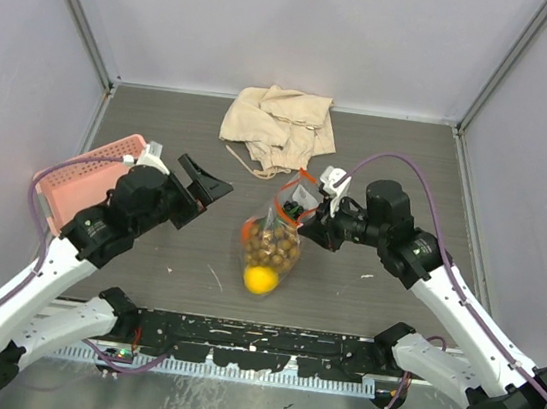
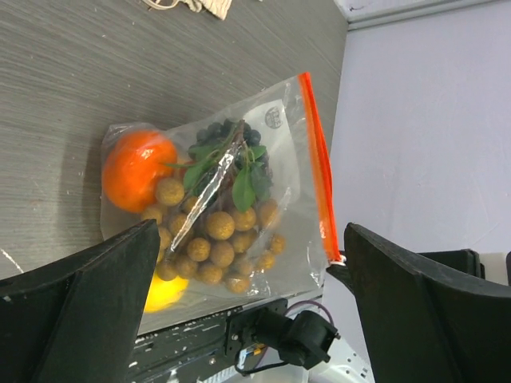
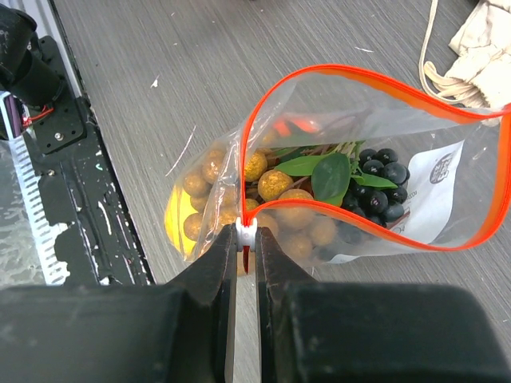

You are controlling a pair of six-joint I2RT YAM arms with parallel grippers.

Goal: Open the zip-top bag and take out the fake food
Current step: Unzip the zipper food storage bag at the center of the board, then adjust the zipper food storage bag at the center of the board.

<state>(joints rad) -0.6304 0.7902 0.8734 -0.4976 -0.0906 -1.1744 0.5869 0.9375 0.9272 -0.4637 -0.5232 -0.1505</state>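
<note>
Black fingers (image 3: 200, 295) of the right tool (image 3: 246, 239) fill the bottom of the right wrist view. They are clenched on a small white slider piece (image 3: 247, 232) at one corner of the clear thin plastic zip-top bag (image 3: 415, 199). From this corner the orange-red zip strip (image 3: 375, 80) parts into two lines and makes a wide loop, so the mouth of the bag stands open.

Inside the bag lies the fake food: a tan-brown cluster of round berries (image 3: 275, 185) with green leaves (image 3: 331, 175), dark purple grapes (image 3: 379, 187) beside the leaves, a round orange fruit (image 2: 136, 169), and a yellow lemon (image 1: 260, 279) at the closed bottom end. In the top view the bag is near the middle of the dark grey wood-grain counter (image 1: 410, 162). Its zip end is held up by the right tool and its lemon end points toward the arm bases.

To the left of the bag hovers the left tool (image 1: 211, 181), its two fingers spread wide with nothing between them; it does not touch the bag. Behind the bag, near the back wall, lies a crumpled beige cloth (image 1: 279, 125), apart from the bag. A pink plastic mesh basket (image 1: 81, 174) sits at the left edge of the counter, partly under the left arm.
</note>
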